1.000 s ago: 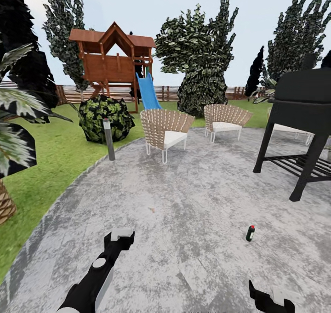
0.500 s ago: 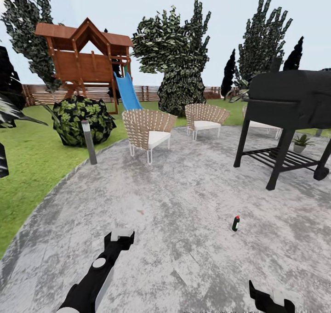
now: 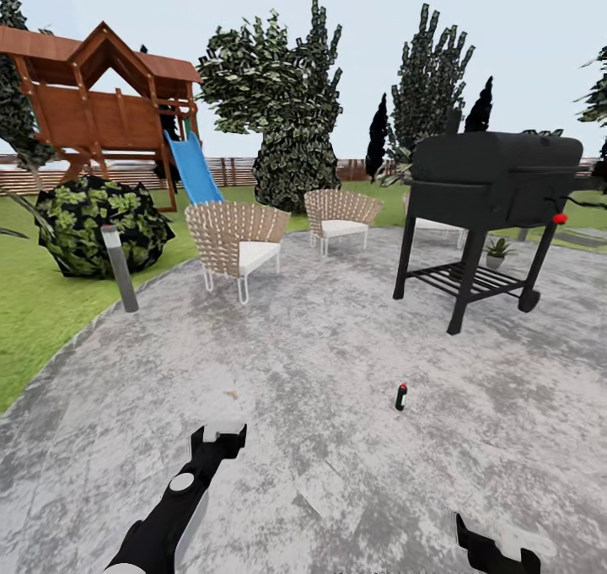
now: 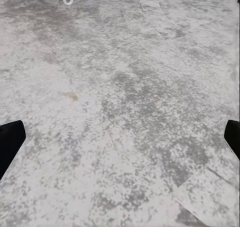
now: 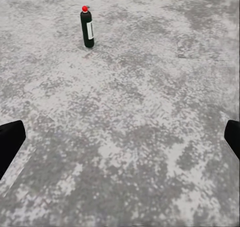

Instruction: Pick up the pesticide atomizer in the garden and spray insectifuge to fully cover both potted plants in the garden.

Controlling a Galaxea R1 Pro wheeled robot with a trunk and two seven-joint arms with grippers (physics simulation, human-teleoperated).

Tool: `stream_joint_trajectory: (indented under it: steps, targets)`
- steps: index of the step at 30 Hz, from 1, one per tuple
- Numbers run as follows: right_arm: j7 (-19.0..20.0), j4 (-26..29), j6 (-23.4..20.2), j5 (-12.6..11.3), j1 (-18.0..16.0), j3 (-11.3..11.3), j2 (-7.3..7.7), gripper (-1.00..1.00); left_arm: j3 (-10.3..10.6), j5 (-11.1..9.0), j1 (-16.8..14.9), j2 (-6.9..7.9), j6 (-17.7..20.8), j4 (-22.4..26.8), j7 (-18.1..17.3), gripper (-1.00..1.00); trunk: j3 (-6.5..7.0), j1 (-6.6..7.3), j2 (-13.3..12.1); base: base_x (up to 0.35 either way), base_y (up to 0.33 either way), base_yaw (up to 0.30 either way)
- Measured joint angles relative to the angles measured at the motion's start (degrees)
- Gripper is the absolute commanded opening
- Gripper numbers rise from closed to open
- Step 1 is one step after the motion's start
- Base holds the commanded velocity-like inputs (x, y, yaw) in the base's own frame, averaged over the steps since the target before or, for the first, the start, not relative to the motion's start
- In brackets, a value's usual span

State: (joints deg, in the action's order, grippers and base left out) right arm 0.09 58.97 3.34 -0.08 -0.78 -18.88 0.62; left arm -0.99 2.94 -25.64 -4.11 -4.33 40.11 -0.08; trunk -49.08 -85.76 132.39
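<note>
Grey patio (image 3: 320, 363) holds upright pesticide atomizer (image 3: 401, 396), grill (image 3: 485, 211) beyond; left gripper (image 3: 217, 439), right gripper (image 3: 497, 549) both released

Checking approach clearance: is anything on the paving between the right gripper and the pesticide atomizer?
Nothing visible. The pesticide atomizer stands upright on bare grey patio, ahead of the open right gripper. The black grill and wicker chairs stand farther back.

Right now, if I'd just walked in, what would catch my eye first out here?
Probably the big black barbecue grill standing on the grey patio at the right, and the wooden playhouse with its blue slide far left. Then the tiny pesticide atomizer, upright and alone on the paving.
</note>
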Motion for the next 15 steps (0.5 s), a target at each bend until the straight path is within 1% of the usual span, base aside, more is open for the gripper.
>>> stream_joint_trajectory:
  steps: [9, 12, 15]
  targets:
    - [0.0, 0.0, 0.0, 0.0, 0.0, 0.0, 0.04, 1.0, 0.0, 0.0, 0.0, 0.0, 0.0, 0.0, 0.0, 1.0, 0.0, 0.0, 0.0, 0.0, 0.004, -0.282]
    - [0.0, 0.0, 0.0, 0.0, 0.0, 0.0, 0.04, 1.0, 0.0, 0.0, 0.0, 0.01, 0.0, 0.0, 0.0, 1.0, 0.0, 0.0, 0.0, 0.042, 0.121, -0.282]
    - [0.0, 0.0, 0.0, 0.0, 0.0, 0.0, 0.03, 1.0, 0.0, 0.0, 0.0, 0.0, 0.0, 0.0, 0.0, 1.0, 0.0, 0.02, 0.0, 0.16, 0.22, -0.282]
